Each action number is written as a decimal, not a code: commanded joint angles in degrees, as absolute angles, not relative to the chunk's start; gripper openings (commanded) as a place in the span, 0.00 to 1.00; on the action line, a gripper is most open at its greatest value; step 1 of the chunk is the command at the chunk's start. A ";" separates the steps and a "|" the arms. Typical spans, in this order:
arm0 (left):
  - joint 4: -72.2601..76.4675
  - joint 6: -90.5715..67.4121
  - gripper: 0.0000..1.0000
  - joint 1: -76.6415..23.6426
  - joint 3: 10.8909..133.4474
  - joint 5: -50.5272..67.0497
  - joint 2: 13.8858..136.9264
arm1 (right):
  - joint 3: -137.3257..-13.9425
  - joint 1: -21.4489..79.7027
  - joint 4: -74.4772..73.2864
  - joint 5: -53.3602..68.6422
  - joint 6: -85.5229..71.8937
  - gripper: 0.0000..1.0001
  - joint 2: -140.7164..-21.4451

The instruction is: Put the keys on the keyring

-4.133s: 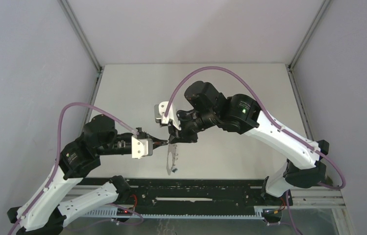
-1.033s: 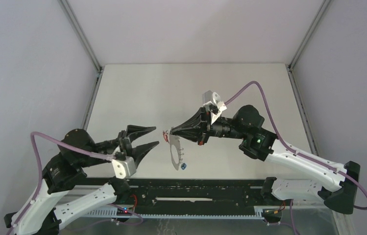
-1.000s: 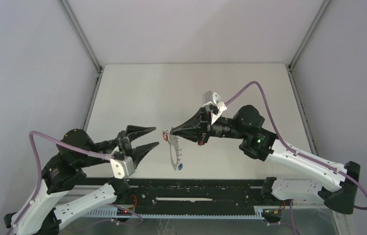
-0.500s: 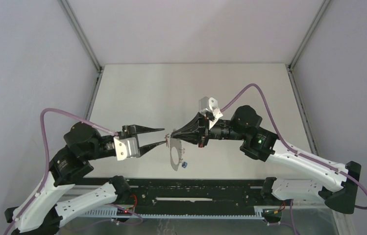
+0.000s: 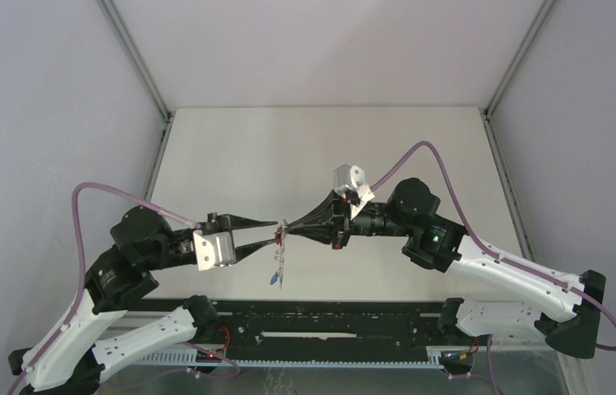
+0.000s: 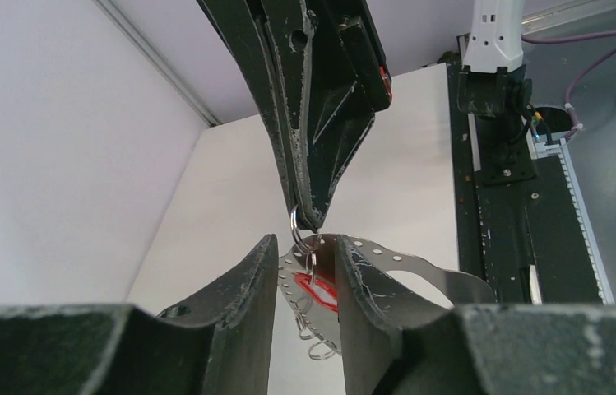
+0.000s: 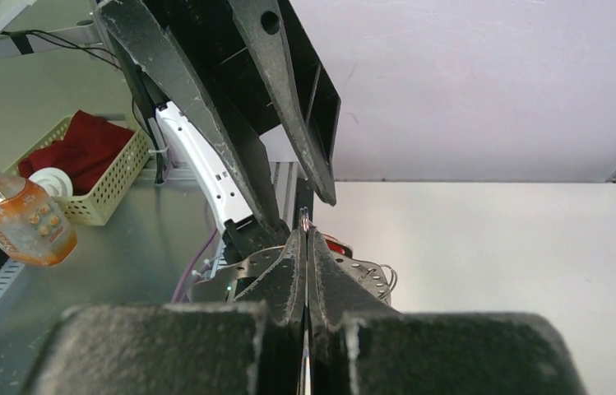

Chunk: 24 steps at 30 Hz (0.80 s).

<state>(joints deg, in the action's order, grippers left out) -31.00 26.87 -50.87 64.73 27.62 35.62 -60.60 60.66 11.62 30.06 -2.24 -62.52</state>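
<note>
R gripper [image 5: 288, 225] pinched shut on keyring [image 5: 278, 257] top. L gripper [image 5: 276, 230], jaws apart, straddles keyring from opp. side.

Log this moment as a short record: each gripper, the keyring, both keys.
left gripper: jaws apart, one finger either side of the keyring; contact unclear
right gripper: shut on the keyring's top edge, over the table
keyring: hanging edge-on to the top camera
red key: near the keyring's top, inside the left gripper's gap
blue key: hanging at the keyring's low end
</note>
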 commanded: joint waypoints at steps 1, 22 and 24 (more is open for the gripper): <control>-30.50 23.91 0.37 -51.06 63.14 29.73 35.13 | -63.57 61.32 15.89 29.78 -1.53 0.00 -62.39; -30.22 22.24 0.00 -51.05 62.52 30.61 35.45 | -69.36 61.84 3.30 30.86 3.38 0.28 -63.55; -31.99 22.76 0.00 -50.99 63.31 31.51 36.13 | -73.30 60.56 -5.08 32.48 5.85 0.39 -64.18</control>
